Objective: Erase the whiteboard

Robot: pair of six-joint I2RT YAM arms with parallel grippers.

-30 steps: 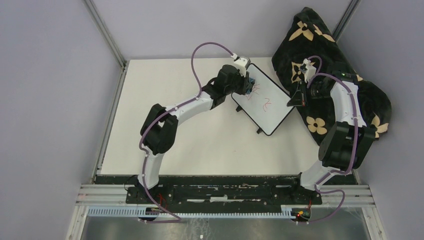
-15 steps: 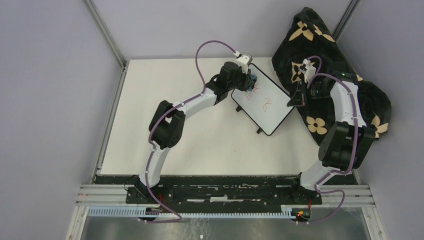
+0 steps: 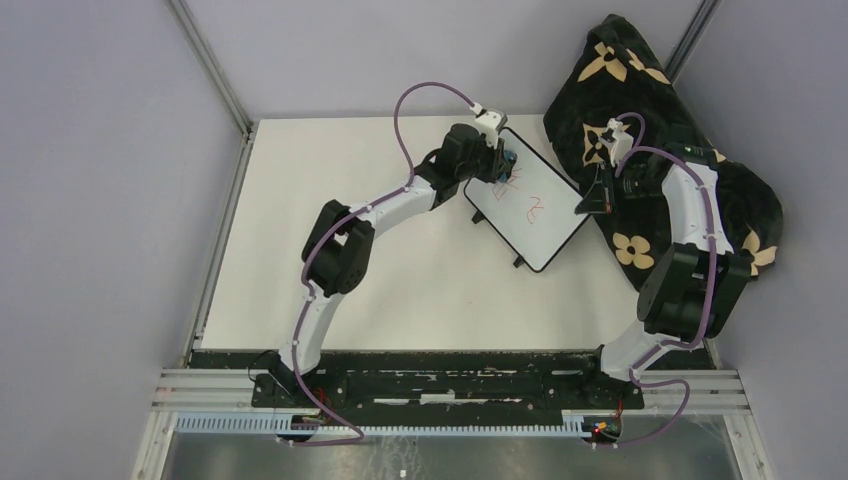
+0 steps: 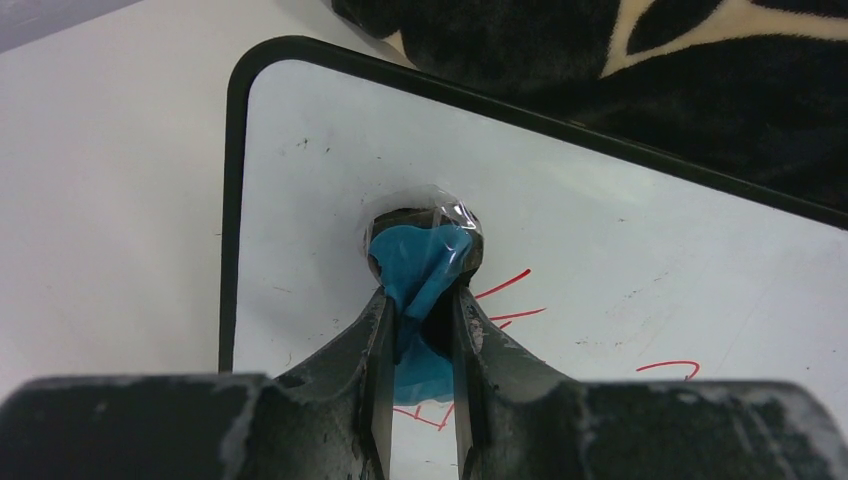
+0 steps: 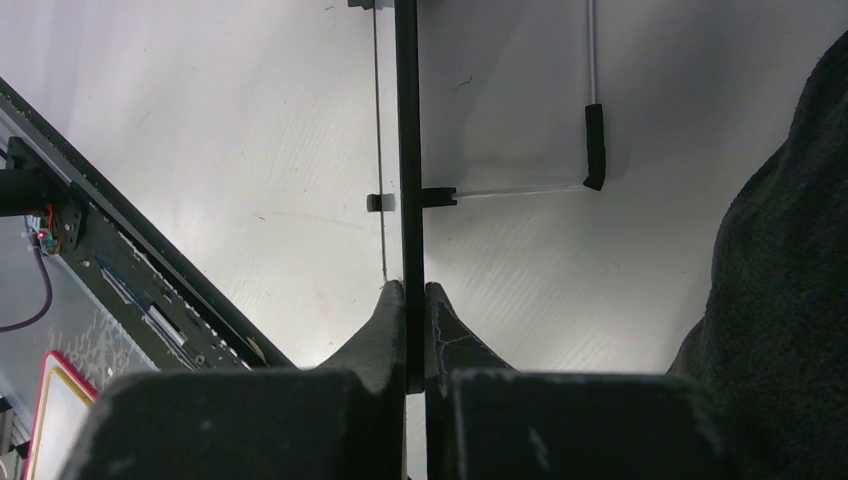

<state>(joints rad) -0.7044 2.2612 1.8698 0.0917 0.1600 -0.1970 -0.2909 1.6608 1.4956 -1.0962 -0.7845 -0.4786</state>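
White table point(image 3: 380, 260) with a black flowered blanket point(image 3: 660, 120) far right.
The whiteboard point(image 3: 535, 215) sits right of centre, just beside the blanket; right gripper point(image 5: 413, 290) pinches its frame edge, left gripper point(image 4: 420, 300) clamps a blue wad point(image 4: 415, 265) pressed near its far corner.

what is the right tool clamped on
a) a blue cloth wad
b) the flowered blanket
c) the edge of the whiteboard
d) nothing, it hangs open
c: in the right wrist view the right tool is shut on the thin black frame edge of the whiteboard. The blue cloth wad is in the left tool.
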